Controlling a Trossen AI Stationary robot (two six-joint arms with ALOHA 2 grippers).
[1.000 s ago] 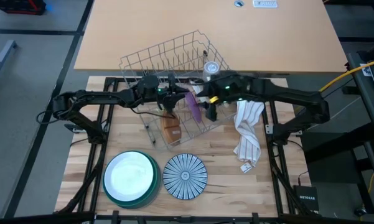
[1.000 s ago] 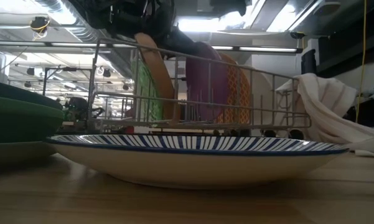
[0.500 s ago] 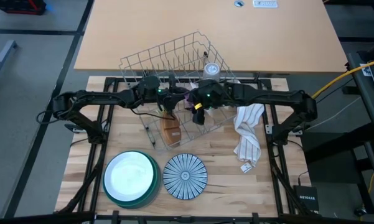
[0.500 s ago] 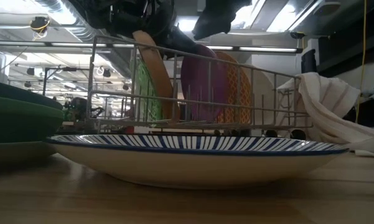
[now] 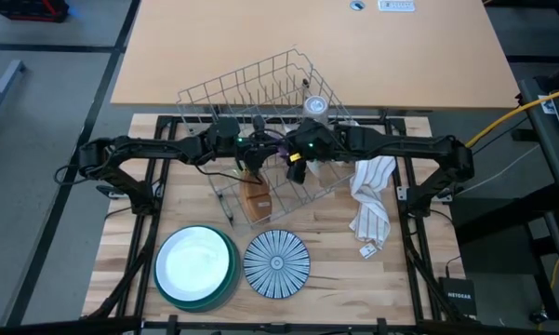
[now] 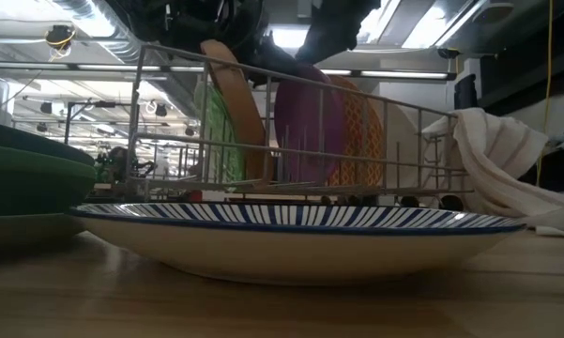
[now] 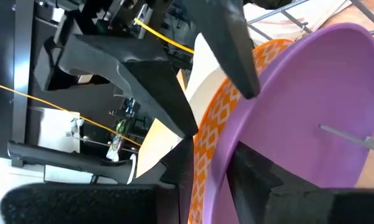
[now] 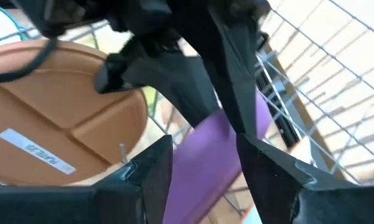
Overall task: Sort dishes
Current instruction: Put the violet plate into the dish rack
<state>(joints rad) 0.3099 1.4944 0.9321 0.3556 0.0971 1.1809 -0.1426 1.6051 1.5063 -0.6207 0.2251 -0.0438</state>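
The purple plate [image 6: 308,127] stands on edge in the wire rack [image 5: 260,102], between the brown plate [image 6: 233,103] and the orange-patterned plate [image 6: 357,131] just behind it. It looks stiff, smooth and light, probably slippery at the rim and breakable if knocked against the wires, so the exposed top edge is the place to pinch. The right gripper [image 8: 202,149] has its fingers spread on either side of that rim, not yet closed. The left gripper [image 5: 251,160] sits just beside it by the purple and orange-patterned plates; whether it pinches anything I cannot tell. The striped plate [image 5: 276,263] and the white plate [image 5: 195,261] lie flat at the front.
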